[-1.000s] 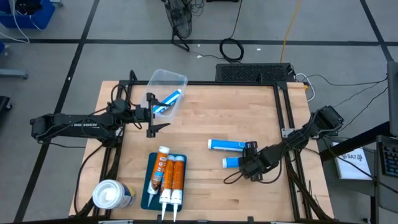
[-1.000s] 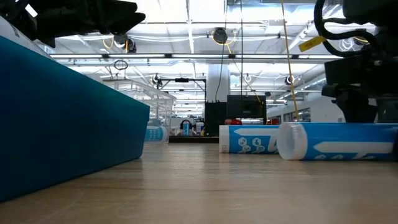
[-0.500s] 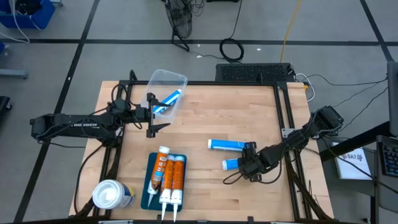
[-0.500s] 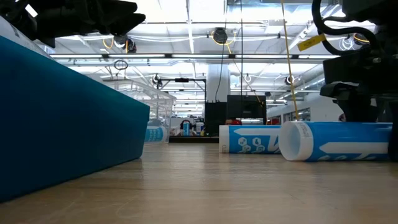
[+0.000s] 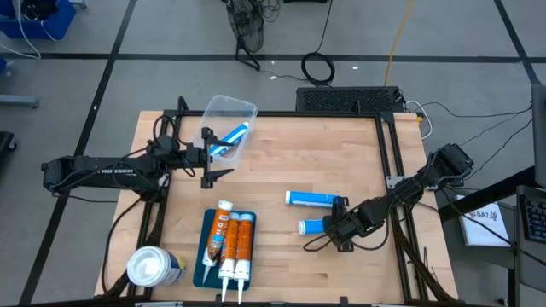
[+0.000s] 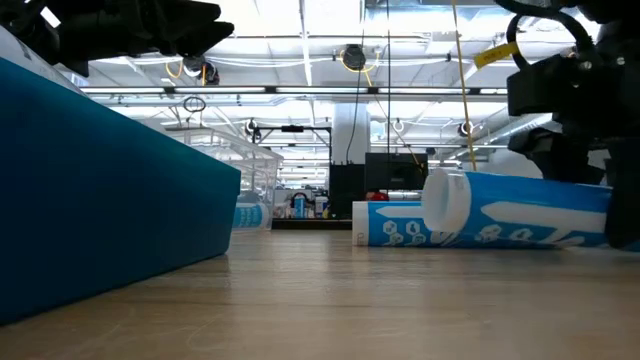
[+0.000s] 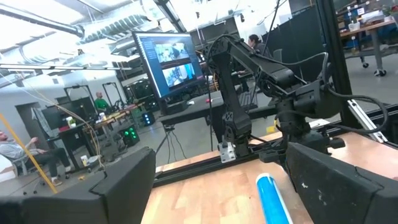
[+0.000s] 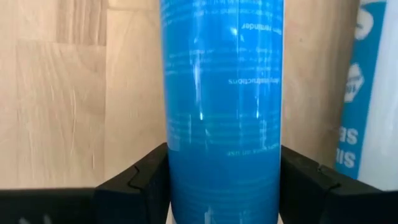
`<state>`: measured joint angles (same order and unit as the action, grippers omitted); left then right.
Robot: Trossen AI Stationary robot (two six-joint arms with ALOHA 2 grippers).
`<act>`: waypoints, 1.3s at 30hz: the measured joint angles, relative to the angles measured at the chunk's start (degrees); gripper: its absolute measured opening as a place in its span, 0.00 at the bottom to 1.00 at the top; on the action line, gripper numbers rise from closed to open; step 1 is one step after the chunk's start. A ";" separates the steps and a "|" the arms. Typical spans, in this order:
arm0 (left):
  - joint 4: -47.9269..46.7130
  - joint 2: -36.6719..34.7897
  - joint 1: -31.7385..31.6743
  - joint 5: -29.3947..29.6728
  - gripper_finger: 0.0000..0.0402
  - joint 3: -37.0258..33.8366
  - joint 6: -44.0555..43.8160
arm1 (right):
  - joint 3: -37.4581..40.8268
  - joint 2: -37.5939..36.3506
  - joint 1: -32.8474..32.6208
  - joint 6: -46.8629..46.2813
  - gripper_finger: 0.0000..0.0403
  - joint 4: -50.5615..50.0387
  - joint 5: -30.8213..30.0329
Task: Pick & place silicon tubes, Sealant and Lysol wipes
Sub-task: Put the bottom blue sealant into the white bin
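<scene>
1. The right gripper (image 5: 334, 228) is clenched around a blue silicone tube (image 5: 310, 227), its white-capped end tilted up off the table (image 5: 281, 256).
2. A second blue tube (image 5: 311, 199) lies just beside it.
3. The left gripper (image 5: 213, 159) hangs released beside the clear bin (image 5: 241, 108).
4. The Lysol wipes (image 5: 153, 267) stand at the table's near-left corner.

Bare wooden table (image 5: 281, 153) across the far middle and along the near right edge. Obstacles: clear plastic bin (image 5: 230, 124) at the far left, left gripper (image 5: 213, 159) just beside it; blue tray (image 5: 209, 256) of orange sealant tubes (image 5: 236, 247) near-left; Lysol wipes (image 5: 153, 267) at the near-left corner; two blue silicone tubes (image 5: 309, 199) right of centre.
</scene>
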<state>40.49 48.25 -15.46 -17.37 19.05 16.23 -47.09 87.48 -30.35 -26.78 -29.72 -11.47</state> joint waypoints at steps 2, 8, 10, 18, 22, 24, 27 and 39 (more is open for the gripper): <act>0.00 0.00 0.00 0.00 0.87 0.00 0.00 | 0.00 -0.15 0.00 0.08 0.52 0.49 0.03; 0.00 0.00 0.00 -0.02 0.87 0.00 0.00 | -0.04 -1.08 0.03 0.26 0.52 1.84 -0.06; 0.00 0.00 0.00 0.00 0.88 0.00 0.02 | -0.04 -1.90 0.13 0.06 0.52 2.25 -0.02; 0.00 0.00 0.00 0.00 0.87 0.00 -0.28 | -0.09 -8.49 1.22 0.59 0.52 6.66 -0.87; 0.00 0.00 0.00 -0.02 0.87 0.00 -1.78 | -0.11 -12.00 1.94 3.07 0.52 8.55 -4.67; 0.00 0.00 0.00 -0.02 0.88 0.00 -2.33 | -0.11 -13.55 2.47 4.15 0.52 8.93 -6.52; 0.00 0.00 0.00 -0.02 0.88 0.00 -3.24 | -0.11 -15.30 3.73 6.05 0.52 9.93 -10.20; 0.00 0.00 0.11 -0.09 0.87 0.00 -6.40 | -0.13 -16.13 11.39 18.55 0.52 14.69 -12.32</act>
<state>40.49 48.25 -15.35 -17.45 19.05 9.83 -47.22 71.35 -18.96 -8.23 -15.03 -23.79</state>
